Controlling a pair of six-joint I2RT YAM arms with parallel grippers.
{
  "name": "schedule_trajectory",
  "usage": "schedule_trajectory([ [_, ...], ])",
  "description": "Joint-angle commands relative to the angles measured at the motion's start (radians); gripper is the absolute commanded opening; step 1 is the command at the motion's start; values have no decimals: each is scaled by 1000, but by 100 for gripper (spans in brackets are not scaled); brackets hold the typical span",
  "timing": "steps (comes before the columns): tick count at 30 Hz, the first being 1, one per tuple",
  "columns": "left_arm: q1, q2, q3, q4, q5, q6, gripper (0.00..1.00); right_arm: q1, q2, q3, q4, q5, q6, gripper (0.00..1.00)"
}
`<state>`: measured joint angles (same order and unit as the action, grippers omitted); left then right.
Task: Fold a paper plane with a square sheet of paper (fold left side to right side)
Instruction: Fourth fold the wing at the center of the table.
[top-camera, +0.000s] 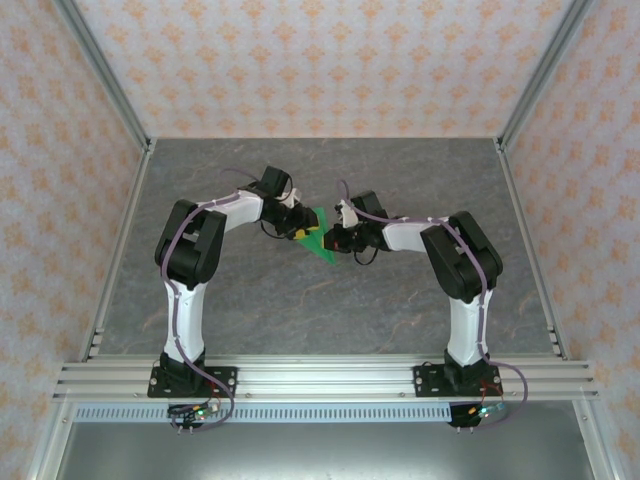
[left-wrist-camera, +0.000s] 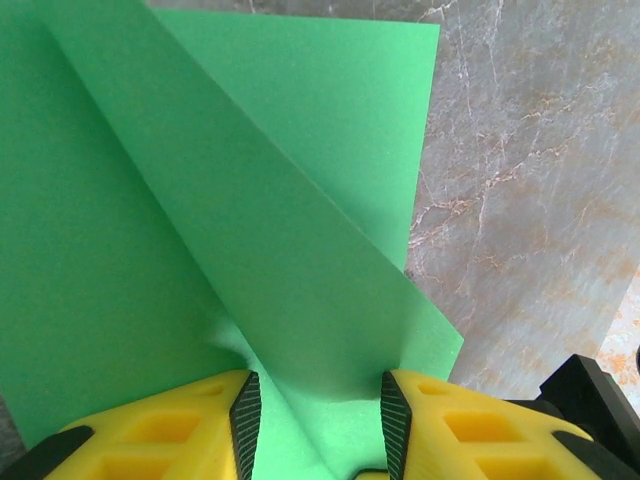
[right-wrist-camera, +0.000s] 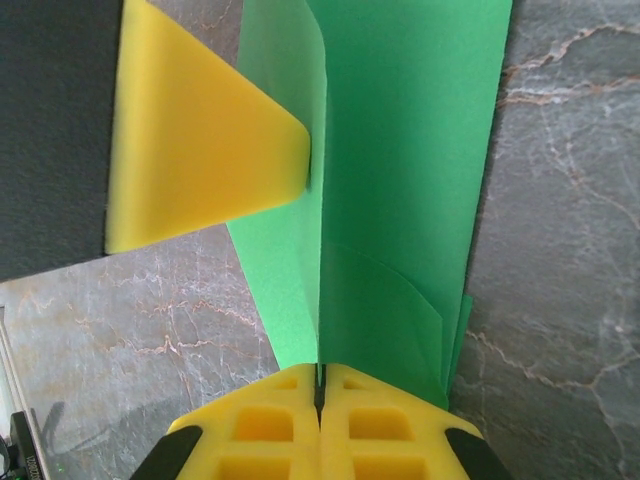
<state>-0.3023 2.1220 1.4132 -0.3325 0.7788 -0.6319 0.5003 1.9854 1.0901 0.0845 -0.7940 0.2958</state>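
Observation:
The green sheet of paper (top-camera: 318, 238) lies between my two grippers on the middle of the table, folded into a pointed shape with creased flaps. My right gripper (right-wrist-camera: 320, 372) is shut on one upright layer of the paper (right-wrist-camera: 400, 150), which runs into the seam between its yellow fingers. My left gripper (left-wrist-camera: 320, 395) stands open, its ribbed pads apart on either side of a raised flap of the paper (left-wrist-camera: 250, 200). In the right wrist view one yellow finger of the left gripper (right-wrist-camera: 200, 150) touches the paper's curled edge from the left. From above, the left gripper (top-camera: 297, 228) and right gripper (top-camera: 335, 240) face each other.
Grey marble table (top-camera: 300, 300) lies under the paper on all sides. Patterned walls and aluminium posts (top-camera: 105, 75) enclose it, with a metal rail (top-camera: 320, 378) at the near edge by the arm bases.

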Motion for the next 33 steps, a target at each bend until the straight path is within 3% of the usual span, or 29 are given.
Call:
schedule_trajectory([
  [1, -7, 21, 21, -28, -26, -9, 40, -9, 14, -2, 16, -10, 2, 3],
  [23, -8, 36, 25, -53, -42, -2, 40, -42, -69, 25, 3, -19, 11, 36],
  [33, -8, 32, 23, -54, -42, 0, 40, -55, -2, 117, -23, -21, 58, 38],
])
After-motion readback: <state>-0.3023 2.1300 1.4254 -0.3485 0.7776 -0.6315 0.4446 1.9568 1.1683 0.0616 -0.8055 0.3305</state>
